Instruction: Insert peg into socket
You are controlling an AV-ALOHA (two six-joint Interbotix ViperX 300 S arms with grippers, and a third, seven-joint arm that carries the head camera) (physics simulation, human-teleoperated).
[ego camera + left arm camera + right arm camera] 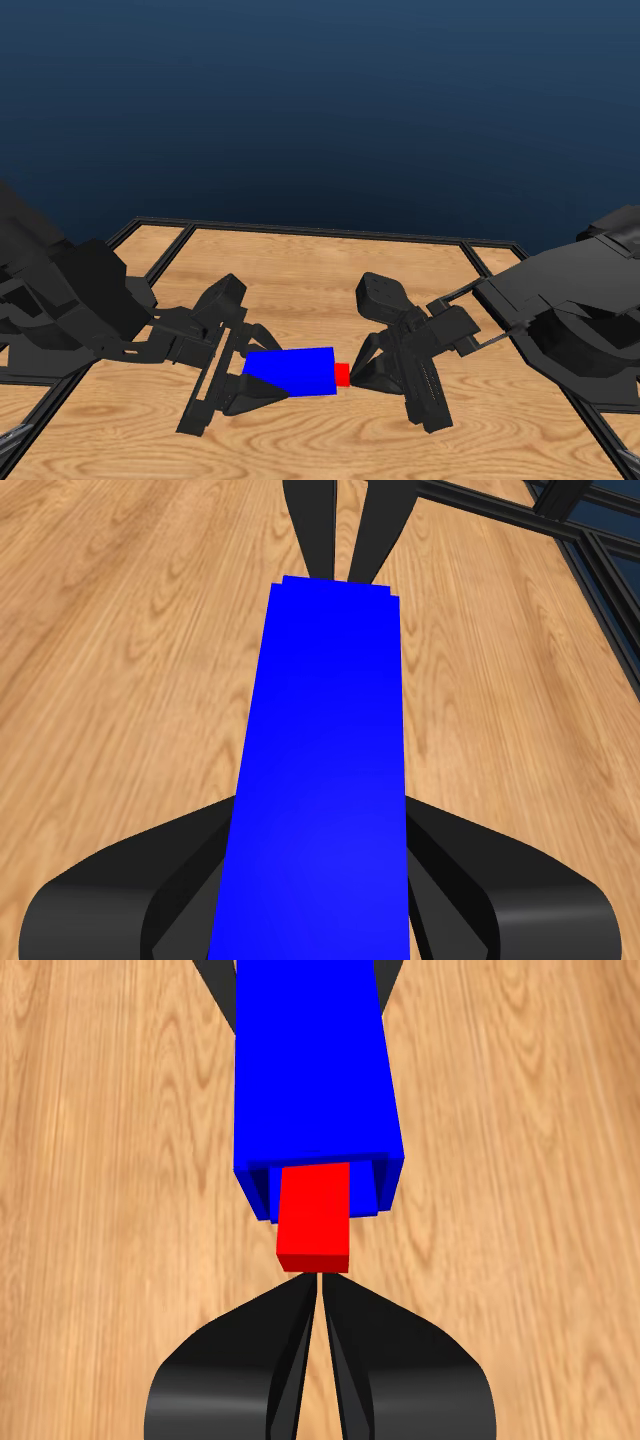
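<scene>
Right wrist view shows the peg (313, 1220) mostly sunk into the socket (316, 1070), a short red stub jutting toward six o'clock, where the right gripper (320, 1285) has its jaws pressed together just behind the stub, gripping nothing. The left gripper (318, 880) clamps the socket above the table (330, 440). A push from three o'clock off the peg's axis could jam it or twist the socket loose.

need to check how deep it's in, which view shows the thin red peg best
The right wrist view: the thin red rectangular peg enters the open end of the bright blue block socket, a short stub protruding. The head view shows a small red tip; the left wrist view shows none.
</scene>
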